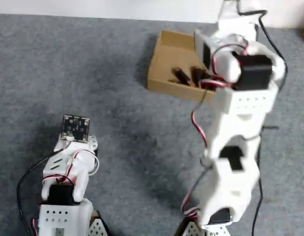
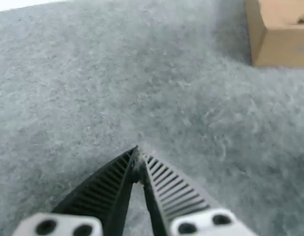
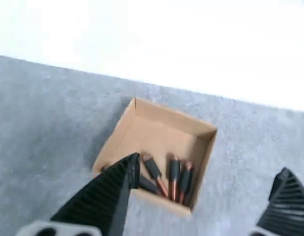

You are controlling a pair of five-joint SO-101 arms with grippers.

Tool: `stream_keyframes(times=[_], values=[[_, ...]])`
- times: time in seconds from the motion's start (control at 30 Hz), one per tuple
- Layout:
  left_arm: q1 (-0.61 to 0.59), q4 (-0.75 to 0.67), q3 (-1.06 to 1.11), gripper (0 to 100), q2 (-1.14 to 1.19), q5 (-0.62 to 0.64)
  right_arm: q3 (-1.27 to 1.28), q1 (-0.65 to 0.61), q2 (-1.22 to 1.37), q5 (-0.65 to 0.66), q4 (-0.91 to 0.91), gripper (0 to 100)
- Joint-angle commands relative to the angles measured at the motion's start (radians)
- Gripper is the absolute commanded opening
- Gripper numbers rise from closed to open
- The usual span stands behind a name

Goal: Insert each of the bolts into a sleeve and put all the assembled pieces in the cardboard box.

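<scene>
Box top: cardboard box (image 1: 162,83) open upward; assembled pieces (image 3: 174,179) lie against one wall.
Box right side: right arm (image 1: 245,103) overhangs, blocking access.
Box left side: flat grey carpet (image 1: 93,64), passable.
Far zone: left gripper (image 2: 137,156), well apart from box.

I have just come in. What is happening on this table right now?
Two robot arms work at a grey table. The right hand hangs open over the cardboard box, where several assembled pieces, dark sleeves with copper-coloured bolts inside, lie on the bottom. The left hand is shut, holds nothing, and sits low over the table, apart from the box.
</scene>
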Motion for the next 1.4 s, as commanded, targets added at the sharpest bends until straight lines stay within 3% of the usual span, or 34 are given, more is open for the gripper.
stream_keyframes(times=[0.0, 0.27, 0.6, 0.83, 0.97, 1.13, 1.27, 1.37], values=[[0.035, 0.023, -0.058, 1, -0.007, -0.011, 0.354, -0.008, -0.332, -0.008, 0.019, 37.2], [0.036, 0.028, -0.058, 1, -0.008, -0.011, 1.113, -0.008, -1.024, -0.008, -0.035, 37.2], [0.035, 0.074, -0.071, 1, -0.008, -0.049, 1.994, -0.008, -1.811, -0.008, -0.314, 37.2], [0.03, 0.27, -0.143, 1, -0.008, -0.061, 2.187, -0.007, -2.046, -0.008, -0.364, 37.2], [0.031, 0.407, -0.148, 1, -0.022, -0.175, 2.322, -0.007, -2.097, -0.008, -0.367, 37.2], [0.028, 0.534, -0.073, 1, -0.236, -0.19, 2.39, -0.007, -2.091, -0.008, -0.369, 37.2], [0.028, 0.517, -0.028, 1, -0.191, -0.184, 2.393, 0.012, -2.091, -0.008, -0.369, 37.2], [0.021, 0.485, 0.076, 1, -0.194, -0.189, 2.413, 0.094, -2.087, -0.008, -0.369, 37.2]])
